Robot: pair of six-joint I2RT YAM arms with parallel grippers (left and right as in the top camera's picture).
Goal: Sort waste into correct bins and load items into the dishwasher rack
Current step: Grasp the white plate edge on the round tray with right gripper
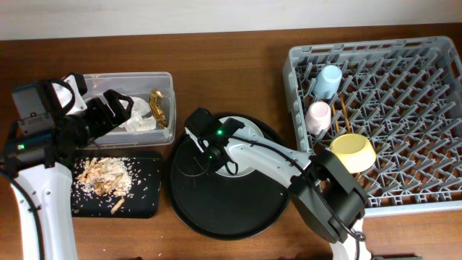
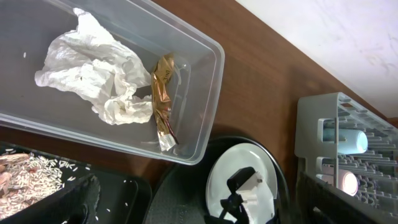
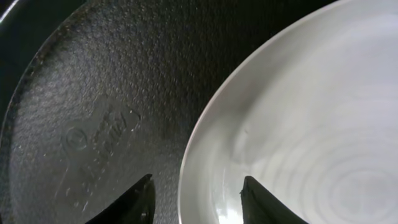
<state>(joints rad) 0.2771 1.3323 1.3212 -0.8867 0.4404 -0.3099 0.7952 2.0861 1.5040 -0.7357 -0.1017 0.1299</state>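
Note:
My right gripper [image 1: 209, 148] is open, low over the large round black tray [image 1: 216, 209]. In the right wrist view its fingers [image 3: 196, 199] straddle the left rim of the pale plate [image 3: 311, 124], one over the tray, one over the plate. My left gripper [image 1: 115, 108] is open and empty above the clear tub [image 1: 167, 79], which holds the white tissue [image 2: 93, 78] and the gold wrapper [image 2: 163, 93]. Food scraps [image 1: 105, 177] lie in the shallow black tray [image 1: 148, 202]. The grey rack [image 1: 419, 123] holds the blue cup [image 1: 327, 81], pink cup [image 1: 317, 115], yellow bowl [image 1: 352, 150] and chopsticks [image 1: 343, 115].
The round tray lies between the shallow black tray and the rack, with brown table around it. The rack fills the right side up to the table's edge. A white wall runs along the back.

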